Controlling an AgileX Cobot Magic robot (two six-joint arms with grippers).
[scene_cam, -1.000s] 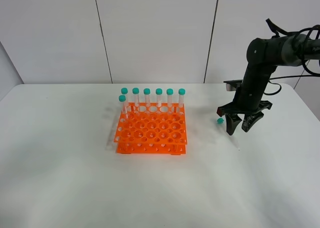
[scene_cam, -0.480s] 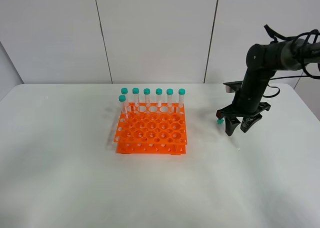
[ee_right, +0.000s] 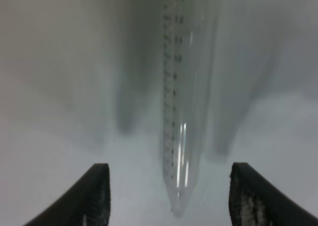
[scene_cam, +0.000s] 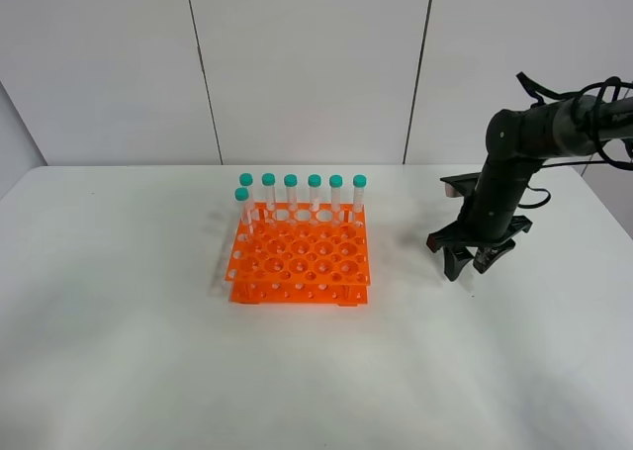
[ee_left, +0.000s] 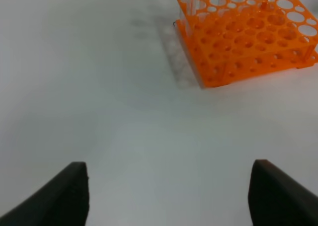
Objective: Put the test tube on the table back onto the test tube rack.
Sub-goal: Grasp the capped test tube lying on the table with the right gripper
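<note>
The test tube (ee_right: 181,112) lies on the white table (scene_cam: 148,351), clear, with printed marks and its pointed tip toward the wrist camera. My right gripper (ee_right: 174,206) is open, low over the table, with one finger on each side of the tube and not touching it. In the exterior view the right gripper (scene_cam: 467,269) hides the tube. The orange test tube rack (scene_cam: 300,257) stands mid-table, well left of that gripper. My left gripper (ee_left: 169,201) is open and empty above bare table; the rack (ee_left: 248,37) is beyond it.
Several teal-capped tubes (scene_cam: 302,185) stand upright in the rack's back row, with one more at the left end of the second row. The rack's front rows of holes hold nothing. The right arm's cables (scene_cam: 554,84) hang at the far right.
My right gripper has lowered and shifted slightly left onto the tube. The teal cap, seen beside the gripper before, is now hidden behind it. The rack has not moved.
</note>
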